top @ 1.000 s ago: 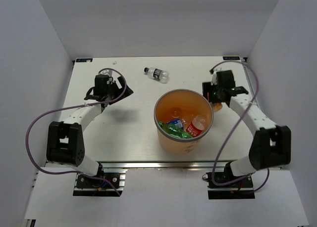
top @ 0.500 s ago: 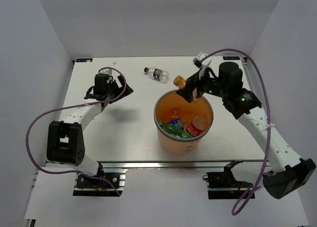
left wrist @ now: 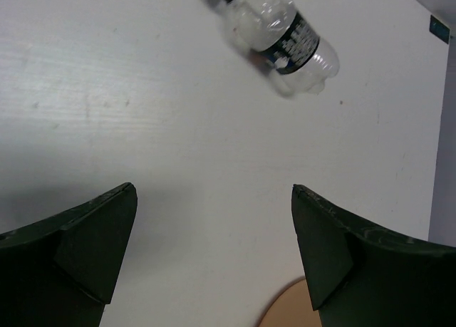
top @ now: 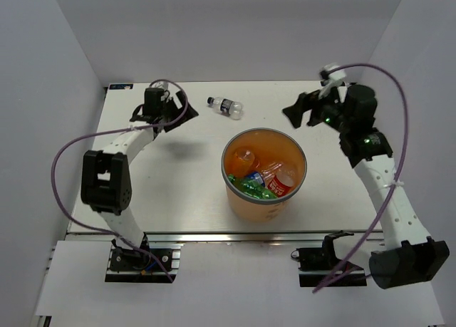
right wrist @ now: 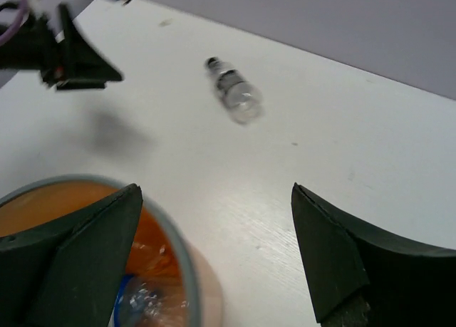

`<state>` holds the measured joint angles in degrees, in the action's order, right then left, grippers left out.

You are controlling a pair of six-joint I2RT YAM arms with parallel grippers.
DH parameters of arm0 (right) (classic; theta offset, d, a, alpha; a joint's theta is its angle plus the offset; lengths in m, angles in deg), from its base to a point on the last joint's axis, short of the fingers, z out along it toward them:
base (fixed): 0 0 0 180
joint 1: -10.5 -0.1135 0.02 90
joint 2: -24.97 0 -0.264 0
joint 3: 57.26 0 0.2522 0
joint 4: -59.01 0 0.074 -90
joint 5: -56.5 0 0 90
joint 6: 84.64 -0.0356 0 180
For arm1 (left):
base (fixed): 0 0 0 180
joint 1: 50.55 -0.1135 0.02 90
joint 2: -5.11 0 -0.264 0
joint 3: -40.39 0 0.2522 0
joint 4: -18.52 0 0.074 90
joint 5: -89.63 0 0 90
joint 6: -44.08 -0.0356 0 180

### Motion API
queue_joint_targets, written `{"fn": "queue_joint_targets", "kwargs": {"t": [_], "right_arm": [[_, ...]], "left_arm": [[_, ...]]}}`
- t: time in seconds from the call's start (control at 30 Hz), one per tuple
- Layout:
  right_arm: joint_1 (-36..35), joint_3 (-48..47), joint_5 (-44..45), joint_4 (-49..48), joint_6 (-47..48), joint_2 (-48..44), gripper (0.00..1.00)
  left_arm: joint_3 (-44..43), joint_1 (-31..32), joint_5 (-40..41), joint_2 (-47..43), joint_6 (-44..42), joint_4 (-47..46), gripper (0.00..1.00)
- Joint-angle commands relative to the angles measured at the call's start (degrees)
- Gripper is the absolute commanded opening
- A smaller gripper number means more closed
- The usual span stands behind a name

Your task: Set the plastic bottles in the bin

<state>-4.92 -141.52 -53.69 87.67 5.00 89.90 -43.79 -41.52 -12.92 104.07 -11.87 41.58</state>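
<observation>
The plastic bottles (top: 280, 181) are nearly all in the bin (top: 260, 210): an orange one, a green one and clear ones with blue and red labels lie inside. One clear bottle (left wrist: 281, 35) with a dark label is left, lying on its side on the desk (top: 164, 191), apart from the bin and just ahead of the left tool (left wrist: 212, 199), which is spread wide and empty. The right tool (right wrist: 214, 195), likewise released and holding nothing, hangs beyond the bin's rim. The print on the labels is too small to read.

Orange bin (top: 246, 206) with grey rim; clear bottle (top: 226, 107), dark label.
</observation>
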Motion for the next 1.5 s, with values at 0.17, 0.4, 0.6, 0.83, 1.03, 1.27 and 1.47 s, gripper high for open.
{"fn": "queue_joint_targets", "kwargs": {"t": [0.17,0.4,0.6,0.83,1.03,1.27,1.47], "right_arm": [[19.8,-3.59,-2.13,-4.96,-13.26,6.43,0.89],[22.27,-3.33,-2.67,-4.61,-13.17,7.94,0.89],[23.86,-2.8,-0.39,-3.91,-11.77,7.15,0.89],[25.17,-2.36,0.58,-3.82,-11.5,7.23,0.89],[25.7,-1.57,1.03,-3.82,-11.68,7.49,0.89],[26.05,-1.22,1.38,-4.26,-11.68,8.73,0.89],[26.06,-0.96,1.03,-4.08,-12.38,10.22,0.89]], "left_arm": [[-24.49,5.9,0.86,17.22,4.44,5.37,0.98],[-42.16,7.31,8.42,30.67,14.38,11.35,0.98],[-52.62,8.71,16.14,39.37,20.27,16.97,0.98],[-57.38,10.3,19.94,45.44,25.98,13.38,0.98],[-61.87,11.35,24.33,50.01,28.18,13.74,0.98],[-64.85,12.76,24.16,54.58,28.89,12.23,0.98],[-63.27,13.11,25.82,54.59,29.86,12.23,0.87]]}}
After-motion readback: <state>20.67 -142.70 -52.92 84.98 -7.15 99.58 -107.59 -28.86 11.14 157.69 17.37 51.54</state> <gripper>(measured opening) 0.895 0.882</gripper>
